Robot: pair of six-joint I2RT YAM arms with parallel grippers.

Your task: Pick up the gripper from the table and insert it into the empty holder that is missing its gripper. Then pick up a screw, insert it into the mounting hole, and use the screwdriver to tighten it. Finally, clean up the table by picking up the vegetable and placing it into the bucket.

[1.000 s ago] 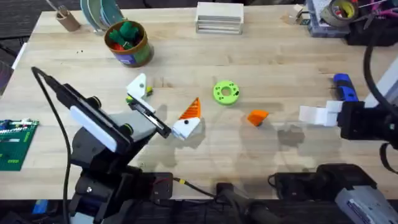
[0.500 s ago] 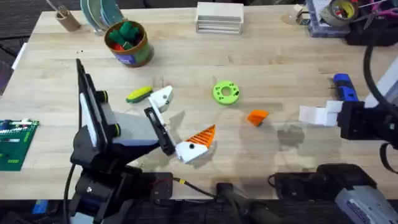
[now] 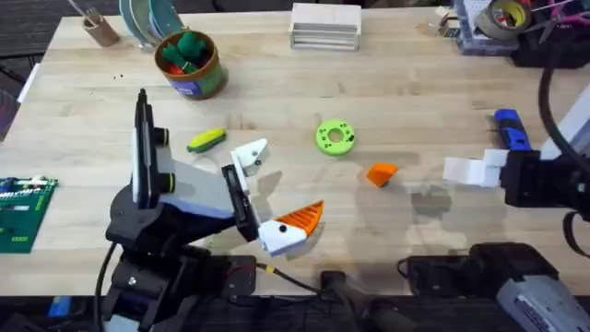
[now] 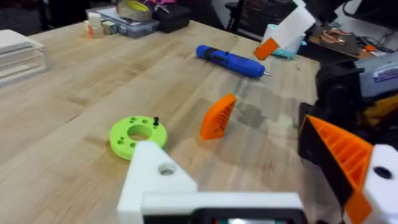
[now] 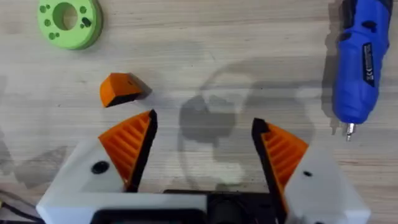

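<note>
Left gripper (image 3: 267,198), one holder (image 3: 249,155) lacking its pad, spread open and empty. Beyond, the loose gripper (image 3: 381,173) lies on the table (image 3: 415,92). Right gripper (image 5: 202,146) open above it. First step: next, descend and grasp.

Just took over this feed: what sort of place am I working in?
Likely a robotics workbench: a pale wooden table carrying a blue pen-shaped electric screwdriver, a green screwdriver bit set and a loose orange ribbed gripper finger.
</note>
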